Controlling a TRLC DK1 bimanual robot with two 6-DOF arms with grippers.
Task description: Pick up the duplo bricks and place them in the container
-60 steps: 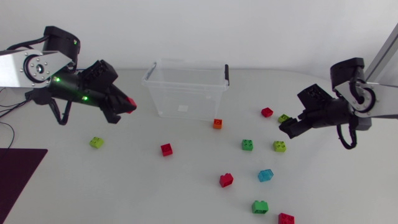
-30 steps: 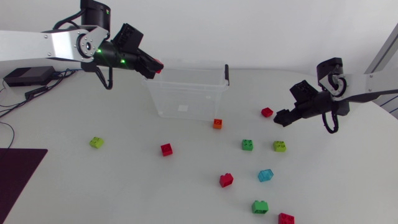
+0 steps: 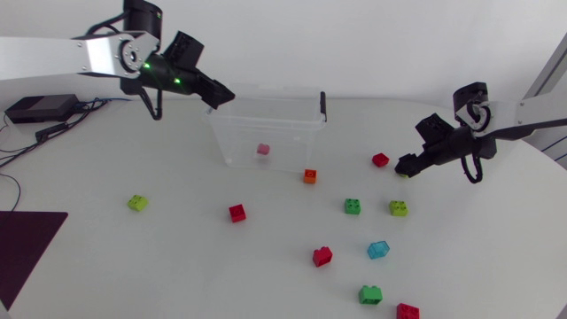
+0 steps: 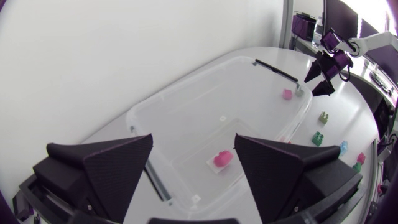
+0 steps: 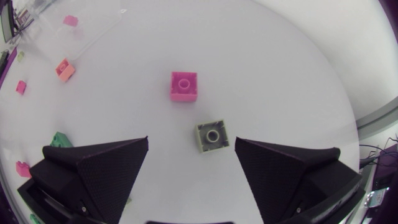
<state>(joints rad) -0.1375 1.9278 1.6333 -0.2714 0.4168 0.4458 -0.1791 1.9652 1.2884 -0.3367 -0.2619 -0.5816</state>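
Left gripper with fingers spread wide over a clear container, pink duplo brick on its floor between the fingers, right gripper beyond the container's far end, small bricks scattered on the desk nearby

Container open-topped, loose bricks well apart, gaps between

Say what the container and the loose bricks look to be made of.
Container: clear thin plastic, probably; the brick inside shows through its wall. Bricks, such as the red brick: opaque, solid-coloured, with moulded studs, likely hard plastic; sheen unclear.
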